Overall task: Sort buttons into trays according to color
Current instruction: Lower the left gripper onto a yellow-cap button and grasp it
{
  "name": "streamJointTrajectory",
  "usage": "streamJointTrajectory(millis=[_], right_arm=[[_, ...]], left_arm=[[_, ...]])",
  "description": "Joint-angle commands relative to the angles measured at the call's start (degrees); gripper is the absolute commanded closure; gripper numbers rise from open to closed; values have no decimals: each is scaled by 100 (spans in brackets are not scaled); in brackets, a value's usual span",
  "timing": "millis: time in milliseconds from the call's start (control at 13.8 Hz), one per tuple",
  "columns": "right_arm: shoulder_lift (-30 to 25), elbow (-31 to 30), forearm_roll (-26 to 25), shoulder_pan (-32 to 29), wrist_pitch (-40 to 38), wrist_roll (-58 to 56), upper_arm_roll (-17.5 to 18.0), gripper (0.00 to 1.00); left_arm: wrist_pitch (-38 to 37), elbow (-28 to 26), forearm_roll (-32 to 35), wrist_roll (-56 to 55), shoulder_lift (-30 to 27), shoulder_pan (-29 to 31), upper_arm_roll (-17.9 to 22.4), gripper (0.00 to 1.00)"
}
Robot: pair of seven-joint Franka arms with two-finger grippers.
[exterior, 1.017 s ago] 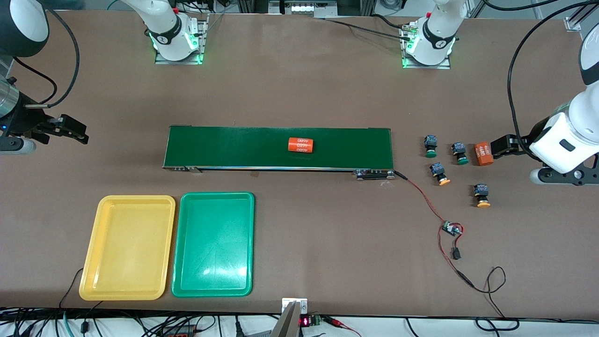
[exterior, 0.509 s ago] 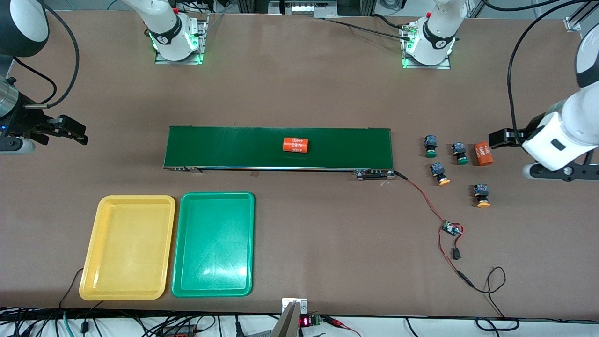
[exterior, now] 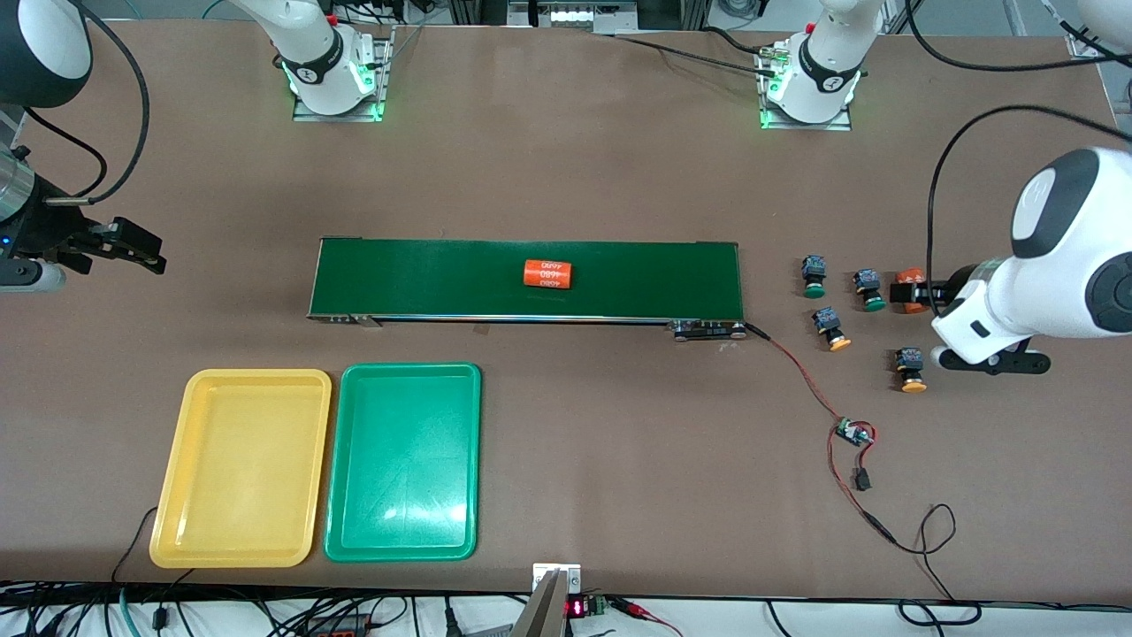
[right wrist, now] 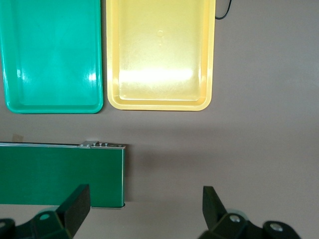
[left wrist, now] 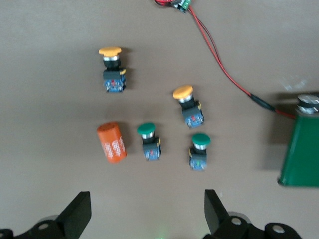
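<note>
Four buttons lie on the table past the conveyor's end, toward the left arm's end. Two have green caps (exterior: 814,276) (exterior: 869,292) and two have yellow-orange caps (exterior: 831,328) (exterior: 911,370). In the left wrist view the green-capped ones (left wrist: 148,141) (left wrist: 199,150) and yellow-capped ones (left wrist: 112,69) (left wrist: 188,105) all show. My left gripper (exterior: 929,294) (left wrist: 147,219) is open and empty, over the table by the orange cylinder beside them. The yellow tray (exterior: 240,467) (right wrist: 159,50) and green tray (exterior: 404,460) (right wrist: 52,50) lie side by side, empty. My right gripper (exterior: 133,243) (right wrist: 147,209) waits open at the right arm's end.
A dark-green conveyor belt (exterior: 442,279) (right wrist: 60,174) (left wrist: 301,149) carries an orange numbered cylinder (exterior: 547,273). A second orange cylinder (left wrist: 111,143) lies beside the green-capped buttons. A small circuit board (exterior: 853,433) with red wires lies nearer the front camera than the buttons.
My left arm has swung in toward the buttons, and its gripper now partly covers the loose orange cylinder. The cylinder on the belt has moved toward the right arm's end. The right arm is still.
</note>
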Motion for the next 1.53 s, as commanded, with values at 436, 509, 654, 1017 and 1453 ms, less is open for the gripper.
streamJointTrajectory(millis=[436, 509, 654, 1017, 1453], right_arm=[[191, 101, 122, -70, -15, 26, 32, 0], [191, 101, 122, -70, -15, 26, 32, 0], [191, 109, 114, -52, -7, 26, 32, 0], [296, 109, 166, -52, 134, 35, 32, 0], [296, 109, 175, -61, 161, 35, 32, 0]], left_arm=[[3417, -2422, 160, -1260, 60, 477, 2, 1], [3777, -2589, 195, -1269, 147, 469, 107, 4], [4097, -2652, 352, -1269, 411, 451, 231, 6], [4141, -2652, 731, -1760, 956, 390, 337, 26], [3879, -2573, 907, -1946, 791, 276, 284, 74]])
